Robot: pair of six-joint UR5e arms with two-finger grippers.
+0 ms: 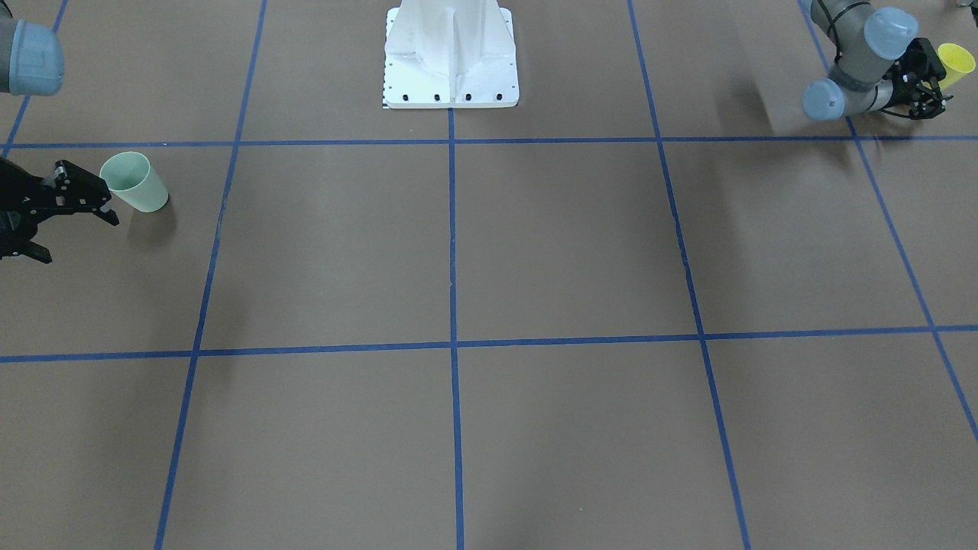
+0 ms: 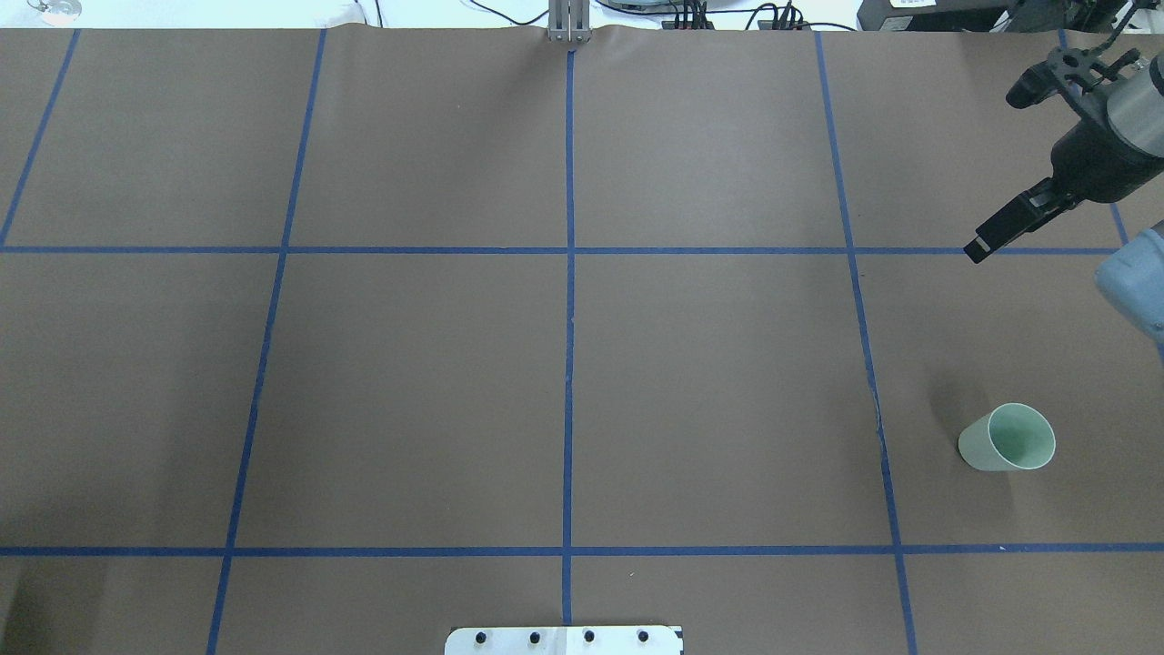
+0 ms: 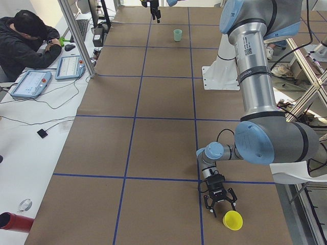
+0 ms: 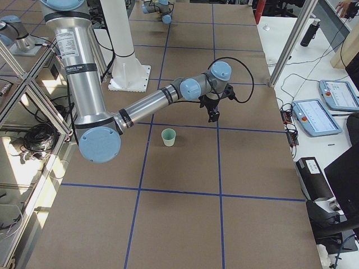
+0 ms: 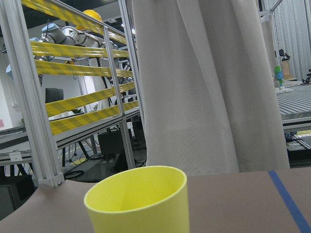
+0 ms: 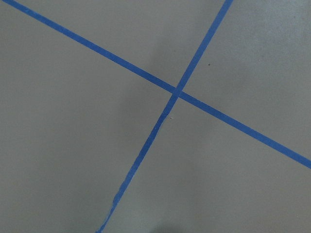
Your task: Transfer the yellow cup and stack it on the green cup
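Note:
The yellow cup [image 1: 956, 63] stands upright near the table's edge on my left side. It also shows in the exterior left view [image 3: 232, 220] and fills the bottom of the left wrist view [image 5: 141, 201]. My left gripper [image 1: 934, 82] is low and open, its fingertips just short of the cup and not closed on it; it also shows in the exterior left view [image 3: 220, 203]. The green cup [image 2: 1008, 438] stands upright on my right side, also seen from the front [image 1: 135, 182]. My right gripper [image 2: 1000, 173] is open and empty, hanging above the table beyond the green cup.
The brown table [image 2: 564, 364] carries a grid of blue tape lines. The robot's white base [image 1: 451, 57] stands at the middle of the near edge. An operator sits at a side desk [image 3: 30, 46] with tablets and cables. A metal frame stands beyond the yellow cup [image 5: 43, 121].

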